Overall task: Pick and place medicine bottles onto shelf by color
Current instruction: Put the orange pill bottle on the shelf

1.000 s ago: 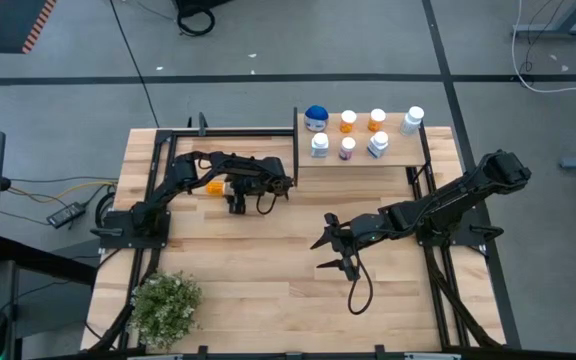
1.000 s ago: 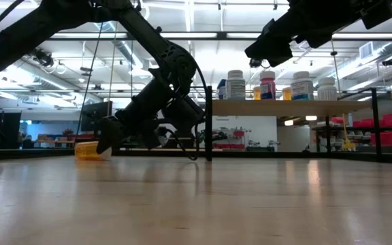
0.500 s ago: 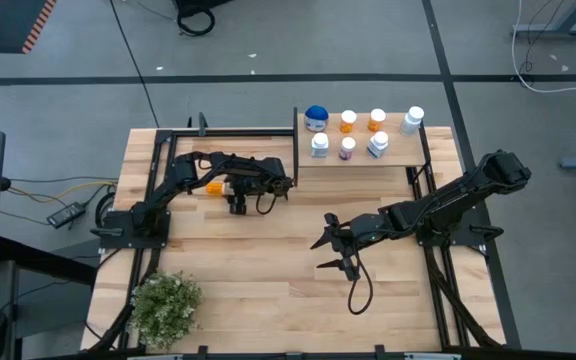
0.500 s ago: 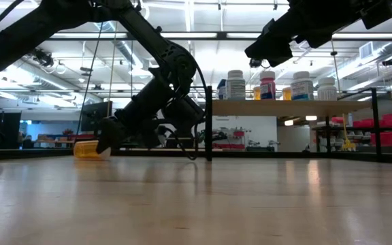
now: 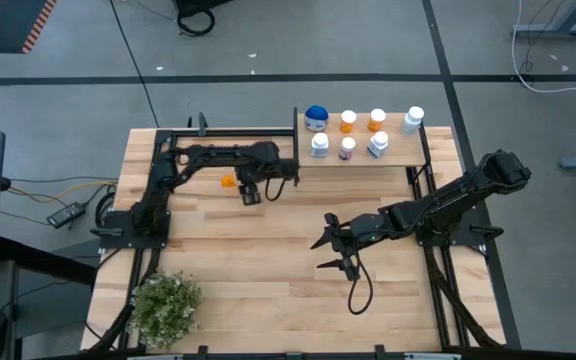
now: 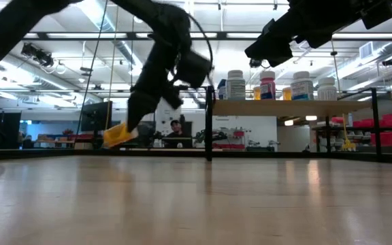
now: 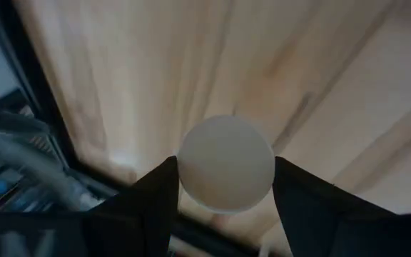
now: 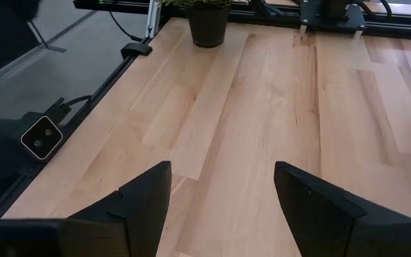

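- The table (image 5: 268,270) is a light plank top with a black frame around it; a potted plant (image 5: 165,305) stands at its near left corner.
- The shelf (image 5: 398,155) sits at the far right of the table, raised above the top in the low view, with a black upright at its left edge.
- The left arm (image 5: 183,165) reaches from its base at the table's left edge along the far side, elbow bent, wrist turned toward the shelf.
- The right arm (image 5: 448,205) stretches from the right edge toward the table's middle, forearm low and nearly level.
- The left gripper (image 5: 236,184) hangs above the table's far left part, just left of the shelf. Its fingers (image 7: 148,200) are closed on the orange bottle (image 6: 116,135), one on each side of the white cap (image 7: 225,164). The bottle is tilted and clear of the tabletop in the low view.
- The right gripper (image 5: 333,250) hovers over the table's middle, jaws spread wide with nothing between them.
- Seven bottles (image 5: 348,123) stand upright on the shelf in two rows: a wider blue one at the far left, two orange, the others mostly white.
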`<state>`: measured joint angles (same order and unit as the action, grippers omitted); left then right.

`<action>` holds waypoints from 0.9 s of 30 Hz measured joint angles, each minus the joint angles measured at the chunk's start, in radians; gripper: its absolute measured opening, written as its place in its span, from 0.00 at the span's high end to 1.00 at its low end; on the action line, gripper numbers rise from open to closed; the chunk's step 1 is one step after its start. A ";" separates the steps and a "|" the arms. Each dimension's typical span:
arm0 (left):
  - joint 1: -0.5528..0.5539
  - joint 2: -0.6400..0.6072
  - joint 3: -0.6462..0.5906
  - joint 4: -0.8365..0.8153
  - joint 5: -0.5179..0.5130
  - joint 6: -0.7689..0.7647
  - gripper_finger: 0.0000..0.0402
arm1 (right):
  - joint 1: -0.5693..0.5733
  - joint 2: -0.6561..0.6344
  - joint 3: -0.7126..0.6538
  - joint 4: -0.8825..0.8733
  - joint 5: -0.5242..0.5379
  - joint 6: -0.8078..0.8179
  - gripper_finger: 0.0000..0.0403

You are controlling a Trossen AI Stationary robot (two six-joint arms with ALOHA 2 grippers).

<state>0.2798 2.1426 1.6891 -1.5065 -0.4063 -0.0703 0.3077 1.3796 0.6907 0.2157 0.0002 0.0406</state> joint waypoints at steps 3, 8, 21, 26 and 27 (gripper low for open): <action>0.000 -0.072 0.001 0.095 0.045 -0.040 0.49 | 0.000 0.000 0.000 -0.003 0.000 0.000 0.36; -0.012 -0.159 0.000 0.200 0.090 -0.107 0.48 | 0.000 0.000 0.000 -0.006 0.000 0.000 0.36; -0.155 -0.194 -0.012 0.273 0.090 -0.274 0.48 | 0.000 0.000 0.000 -0.022 0.000 0.000 0.36; -0.214 -0.194 -0.012 0.362 0.097 -0.292 0.48 | 0.000 0.000 0.000 -0.067 0.000 -0.007 0.36; -0.225 -0.194 -0.012 0.379 0.098 -0.293 0.48 | 0.000 0.000 0.000 -0.086 0.000 -0.007 0.36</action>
<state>0.0544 1.9488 1.6772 -1.1271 -0.3084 -0.3632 0.3077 1.3797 0.6907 0.1300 -0.0002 0.0334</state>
